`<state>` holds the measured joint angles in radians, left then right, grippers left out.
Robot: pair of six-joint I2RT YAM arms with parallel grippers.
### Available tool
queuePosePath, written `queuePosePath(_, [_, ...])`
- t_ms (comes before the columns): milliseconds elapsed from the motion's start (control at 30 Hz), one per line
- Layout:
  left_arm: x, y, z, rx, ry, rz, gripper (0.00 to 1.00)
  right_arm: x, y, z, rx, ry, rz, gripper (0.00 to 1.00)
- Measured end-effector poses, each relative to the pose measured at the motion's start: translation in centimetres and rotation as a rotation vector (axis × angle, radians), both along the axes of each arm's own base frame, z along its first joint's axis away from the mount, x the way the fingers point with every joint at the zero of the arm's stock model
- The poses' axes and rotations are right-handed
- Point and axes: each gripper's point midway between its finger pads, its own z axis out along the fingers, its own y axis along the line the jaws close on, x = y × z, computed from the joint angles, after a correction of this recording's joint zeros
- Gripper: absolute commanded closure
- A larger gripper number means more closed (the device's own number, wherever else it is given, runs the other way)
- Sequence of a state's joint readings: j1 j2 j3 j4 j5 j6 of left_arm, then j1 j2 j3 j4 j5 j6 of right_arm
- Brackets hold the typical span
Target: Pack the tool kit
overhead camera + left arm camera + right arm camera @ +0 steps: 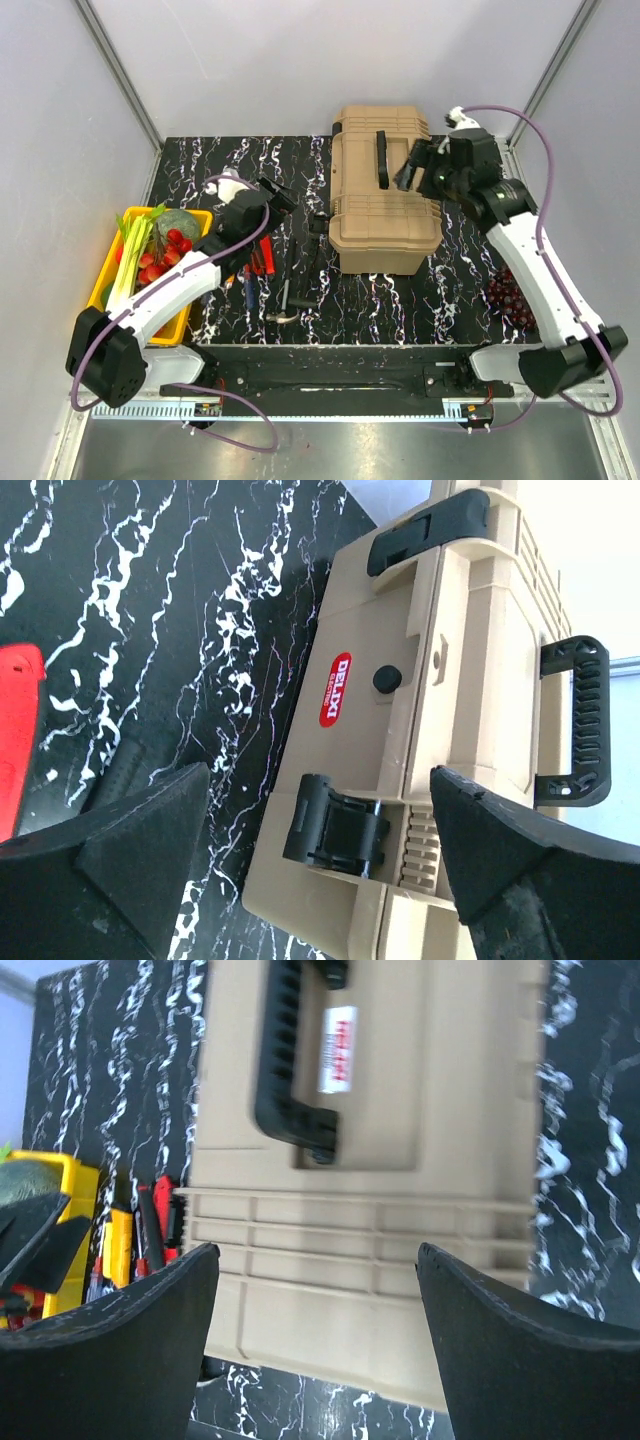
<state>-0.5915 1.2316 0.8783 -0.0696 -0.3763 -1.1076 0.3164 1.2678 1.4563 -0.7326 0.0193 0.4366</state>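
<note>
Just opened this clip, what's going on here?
A tool kit is being packed, and it looks early on. The toolbox sits shut on the table. The right gripper hangs open over the lid beside the handle, holding nothing. The left gripper is open and empty too, facing the box's latch side. The hand tools lie loose on the table left of the box.

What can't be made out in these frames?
Inside of the toolbox: lid shut in all three views.
The hand tools beside it: top view, too small to name, some under the left arm.
The red item: left wrist view, cut off by the left edge.
The dark red cluster: top view, too small, partly behind the right arm.
</note>
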Motion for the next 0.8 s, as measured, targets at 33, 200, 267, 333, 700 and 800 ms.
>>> queuePosePath(33, [0.4,0.6,0.1,0.008,-0.003,0.001,0.04,0.5,1.1,0.3,-0.010,-0.013,0.034,0.14])
queuePosePath(200, [1.6,1.4,2.1,0.017,-0.052,-0.043,0.03,3.4,5.4,-0.3,-0.099,-0.045,0.134,0.19])
queuePosePath(267, [2.1,1.5,3.1,0.009,-0.079,-0.062,0.03,5.0,6.1,-1.3,-0.152,-0.040,0.128,0.23])
queuePosePath(333, [2.4,1.5,3.7,-0.002,-0.100,-0.082,0.03,6.7,6.2,-2.3,-0.204,-0.032,0.101,0.30])
queuePosePath(700, [5.1,1.1,1.0,-0.038,-0.036,-0.124,0.03,10.7,6.1,-5.1,-0.370,-0.008,0.027,0.92])
queuePosePath(800, [6.9,0.4,0.9,-0.080,-0.010,-0.113,0.03,10.7,5.9,-5.1,-0.361,-0.002,0.002,1.00])
